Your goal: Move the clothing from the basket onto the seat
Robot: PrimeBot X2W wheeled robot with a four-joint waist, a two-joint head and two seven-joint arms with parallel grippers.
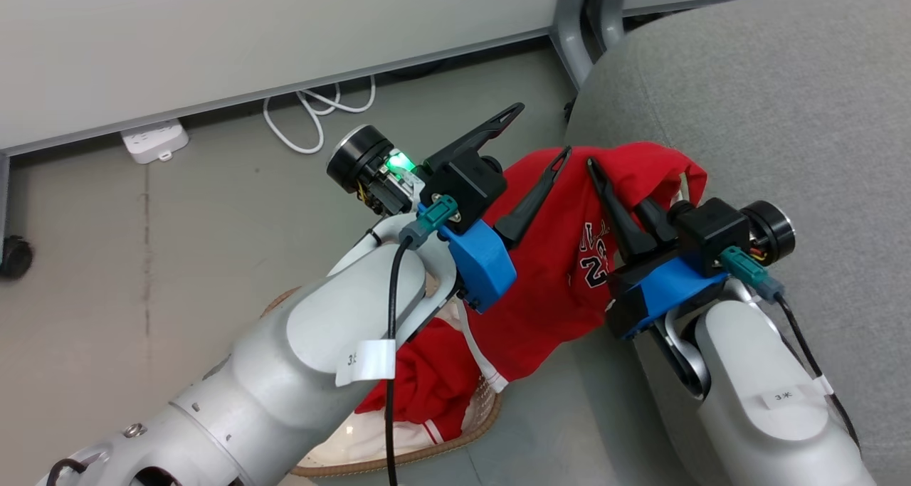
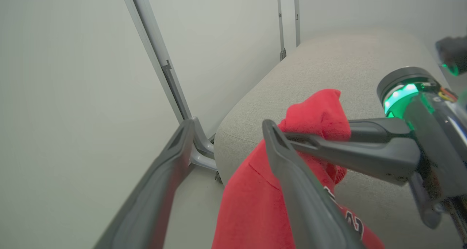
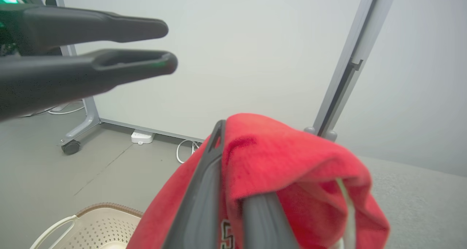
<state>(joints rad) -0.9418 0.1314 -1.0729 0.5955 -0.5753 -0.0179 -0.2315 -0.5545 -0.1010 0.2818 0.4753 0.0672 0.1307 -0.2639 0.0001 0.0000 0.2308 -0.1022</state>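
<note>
A red jersey [image 1: 562,258] with white-and-black lettering hangs from my right gripper [image 1: 612,176], which is shut on its top fold above the near edge of the grey seat [image 1: 783,116]. The cloth drapes over one finger. My left gripper [image 1: 541,130] stands open just left of the jersey, with nothing between its fingers. A second red garment [image 1: 427,379] with white trim lies in the cream basket [image 1: 455,440] under my left forearm. In the left wrist view, my left gripper [image 2: 226,132] gapes beside the jersey [image 2: 251,205]. In the right wrist view, my right gripper [image 3: 237,161] pinches the jersey [image 3: 292,158], with the basket [image 3: 102,220] at the lower left.
A white power strip [image 1: 153,141] and a looped white cable [image 1: 313,116] lie on the floor along the partition wall. A grey partition leg [image 1: 569,30] stands beside the seat's far corner, and a caster wheel [image 1: 14,255] sits at the far left.
</note>
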